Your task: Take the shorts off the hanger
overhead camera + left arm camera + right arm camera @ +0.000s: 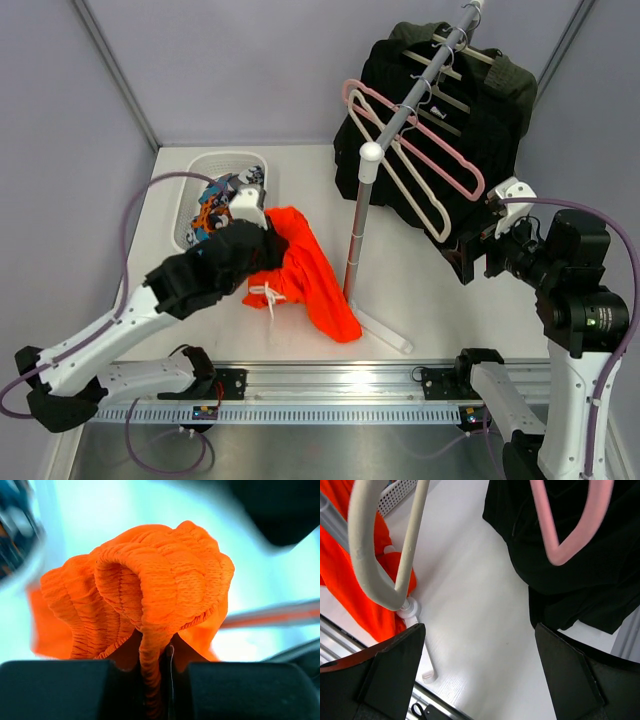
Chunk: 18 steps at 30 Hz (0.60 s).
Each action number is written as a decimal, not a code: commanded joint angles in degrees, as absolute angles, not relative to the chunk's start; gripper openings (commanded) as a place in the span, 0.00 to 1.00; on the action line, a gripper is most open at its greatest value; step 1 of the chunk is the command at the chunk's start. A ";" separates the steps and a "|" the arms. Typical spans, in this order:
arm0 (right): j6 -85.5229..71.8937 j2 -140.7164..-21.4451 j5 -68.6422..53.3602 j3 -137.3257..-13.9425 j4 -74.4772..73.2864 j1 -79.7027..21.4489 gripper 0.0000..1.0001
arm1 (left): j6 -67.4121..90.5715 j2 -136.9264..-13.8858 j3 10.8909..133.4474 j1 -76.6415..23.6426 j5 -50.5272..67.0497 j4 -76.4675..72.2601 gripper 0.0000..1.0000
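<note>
The plain orange shorts (312, 280) with a white drawstring (266, 294) hang from my left gripper (264, 226), lower part lying on the table beside the rack pole. In the left wrist view the bunched waistband (160, 590) is pinched in the shut left gripper (156, 690). The patterned shorts (213, 207) lie in the white basket (228, 158). A pink hanger (425, 145) and a cream hanger (415, 195) hang bare on the rack. My right gripper (478, 238) is open and empty by the dark garments' lower edge; it also shows in the right wrist view (480, 665).
Dark garments (485, 100) hang on further hangers at the back of the rack. The rack pole (360, 225) and its white foot (385, 335) stand mid-table. The right wrist view shows the cream hanger (362, 540), pink hanger (555, 540), black garment (580, 580) and rack foot (410, 611).
</note>
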State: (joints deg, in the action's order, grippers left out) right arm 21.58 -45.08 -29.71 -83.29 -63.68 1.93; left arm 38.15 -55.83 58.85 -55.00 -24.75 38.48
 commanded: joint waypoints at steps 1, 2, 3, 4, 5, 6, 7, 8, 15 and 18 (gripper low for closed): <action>19.08 -43.42 -31.73 -80.86 -58.63 2.11 0.99 | 33.14 -55.89 72.81 -53.09 -34.27 41.48 0.00; 18.81 -42.72 -31.90 -80.60 -58.45 2.11 1.00 | 31.22 -56.51 75.04 -51.08 -34.97 41.48 0.00; 18.63 -42.37 -32.08 -79.99 -58.01 2.11 1.00 | 30.24 -57.04 76.97 -49.76 -35.07 41.31 0.00; 18.46 -42.02 -32.17 -79.81 -57.75 2.11 0.99 | 29.36 -57.56 80.47 -48.35 -34.89 40.53 0.00; 18.28 -41.40 -32.52 -79.46 -57.57 2.11 0.99 | 27.53 -58.96 82.16 -44.86 -33.76 40.08 0.00; 18.28 -41.14 -32.69 -79.02 -57.22 2.11 0.99 | 26.99 -59.84 84.18 -42.82 -33.40 40.08 0.00; 18.19 -40.87 -32.61 -78.84 -57.04 2.11 1.00 | 26.37 -60.90 88.38 -41.15 -32.96 40.17 0.00; 18.02 -40.52 -32.61 -78.58 -56.78 2.11 0.99 | 25.32 -61.87 90.51 -38.00 -32.00 39.99 0.00; 16.61 -39.64 -33.22 -75.77 -54.15 2.11 1.00 | 19.87 -71.80 108.97 -33.75 -35.86 35.18 0.00; 15.30 -39.11 -34.01 -74.10 -53.00 2.11 0.99 | 15.92 -73.12 110.83 -32.88 -40.51 28.77 0.00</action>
State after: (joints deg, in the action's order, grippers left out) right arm 17.39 -39.70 -32.49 -75.37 -56.62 1.93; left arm 20.99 -73.21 106.28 -33.91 -34.39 40.36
